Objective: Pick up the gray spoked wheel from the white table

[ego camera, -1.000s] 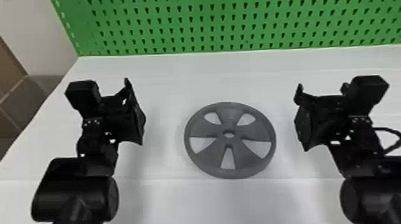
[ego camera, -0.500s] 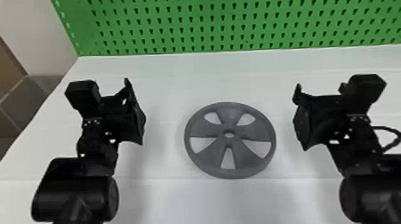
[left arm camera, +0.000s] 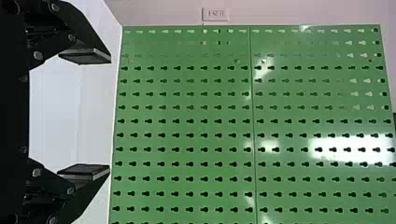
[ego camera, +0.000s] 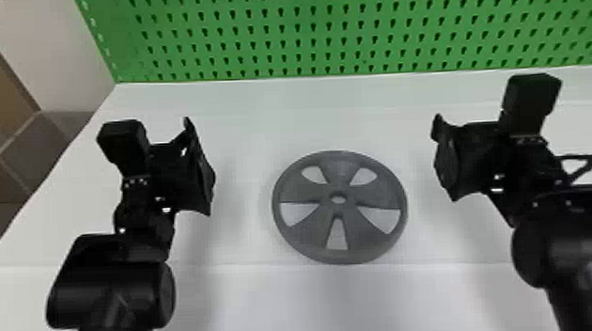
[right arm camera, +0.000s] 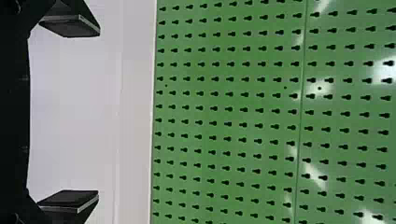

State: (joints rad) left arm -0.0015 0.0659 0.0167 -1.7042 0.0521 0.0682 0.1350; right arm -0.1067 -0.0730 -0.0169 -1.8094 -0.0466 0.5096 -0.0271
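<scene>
Gray wheel (ego camera: pixel 340 210) (flat) on white table (ego camera: pixel 285 299)

From the middle of the head view, the white table (ego camera: pixel 286 304) has its straight far edge at twelve o'clock and a slanting edge at ten. The gray spoked wheel (ego camera: pixel 339 209) lies flat on it, a faint line crossing the tabletop by its six o'clock rim.

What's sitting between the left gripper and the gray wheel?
Bare white table lies between the left gripper and the gray wheel, in the head view.
</scene>
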